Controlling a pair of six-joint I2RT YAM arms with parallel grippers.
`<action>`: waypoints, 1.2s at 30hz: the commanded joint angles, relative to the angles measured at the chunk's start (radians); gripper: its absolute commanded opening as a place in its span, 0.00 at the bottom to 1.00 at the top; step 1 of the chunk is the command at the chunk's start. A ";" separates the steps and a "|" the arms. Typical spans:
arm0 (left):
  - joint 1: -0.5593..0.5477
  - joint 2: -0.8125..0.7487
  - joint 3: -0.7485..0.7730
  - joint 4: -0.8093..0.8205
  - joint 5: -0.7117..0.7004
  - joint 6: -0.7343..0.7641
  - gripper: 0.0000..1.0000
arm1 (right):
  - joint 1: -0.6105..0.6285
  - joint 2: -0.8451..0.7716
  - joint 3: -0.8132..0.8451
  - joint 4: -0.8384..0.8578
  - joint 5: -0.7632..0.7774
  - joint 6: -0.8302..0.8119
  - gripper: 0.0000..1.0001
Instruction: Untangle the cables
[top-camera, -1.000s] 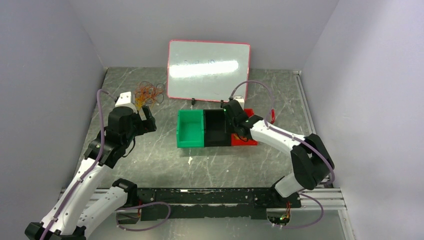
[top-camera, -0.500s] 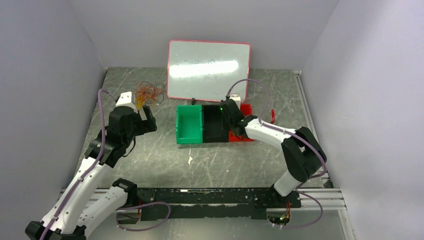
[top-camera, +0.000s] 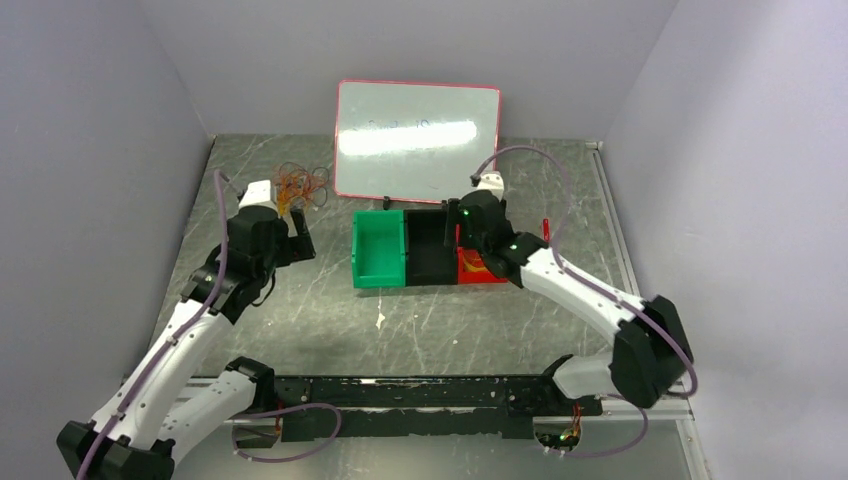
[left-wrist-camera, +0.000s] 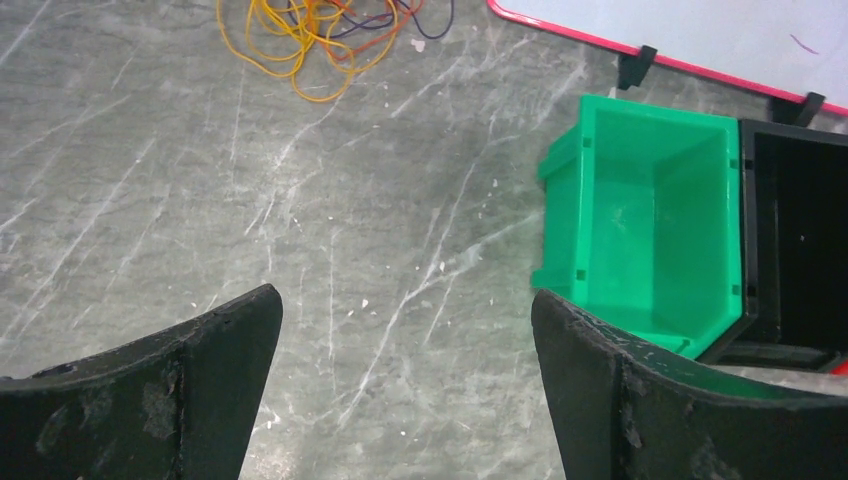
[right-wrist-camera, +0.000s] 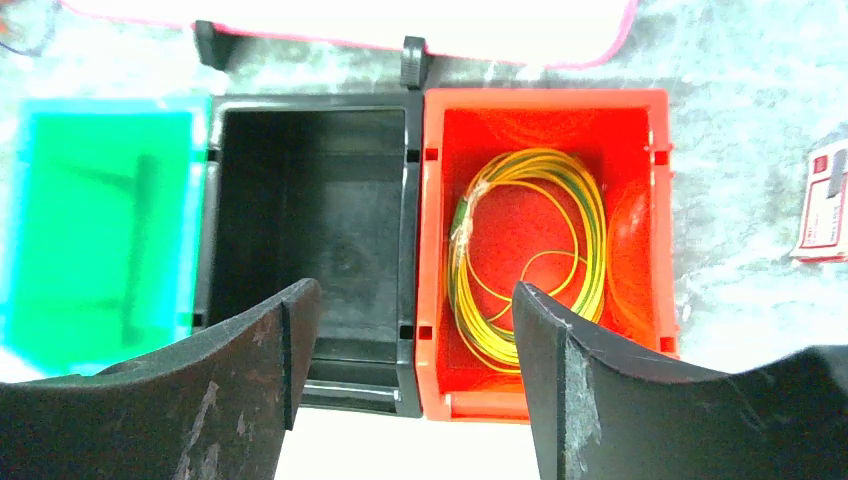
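A tangle of orange, yellow and dark cables (top-camera: 301, 186) lies on the table at the back left, also at the top of the left wrist view (left-wrist-camera: 325, 35). A coil of yellow cable (right-wrist-camera: 530, 255) lies inside the red bin (right-wrist-camera: 640, 130). My left gripper (left-wrist-camera: 405, 330) is open and empty, over bare table between the tangle and the green bin (left-wrist-camera: 650, 220). My right gripper (right-wrist-camera: 415, 330) is open and empty, above the near walls of the black bin (right-wrist-camera: 300, 200) and the red bin.
Green (top-camera: 378, 256), black (top-camera: 431, 252) and red (top-camera: 480, 268) bins stand side by side mid-table. A whiteboard (top-camera: 417, 140) leans at the back wall. A small red and white tag (right-wrist-camera: 825, 200) lies right of the red bin.
My right arm has lifted above the bins. The bins had shifted slightly left earlier. My left gripper has barely moved.
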 joint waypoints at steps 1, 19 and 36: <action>-0.002 0.058 0.053 0.090 -0.073 0.030 0.99 | -0.001 -0.111 -0.034 -0.034 -0.021 -0.001 0.73; 0.384 0.952 0.702 0.287 0.258 0.302 0.94 | 0.004 -0.414 -0.289 -0.084 -0.228 0.089 0.74; 0.422 1.387 1.009 0.229 0.430 0.349 0.92 | 0.003 -0.421 -0.311 -0.104 -0.214 0.037 0.75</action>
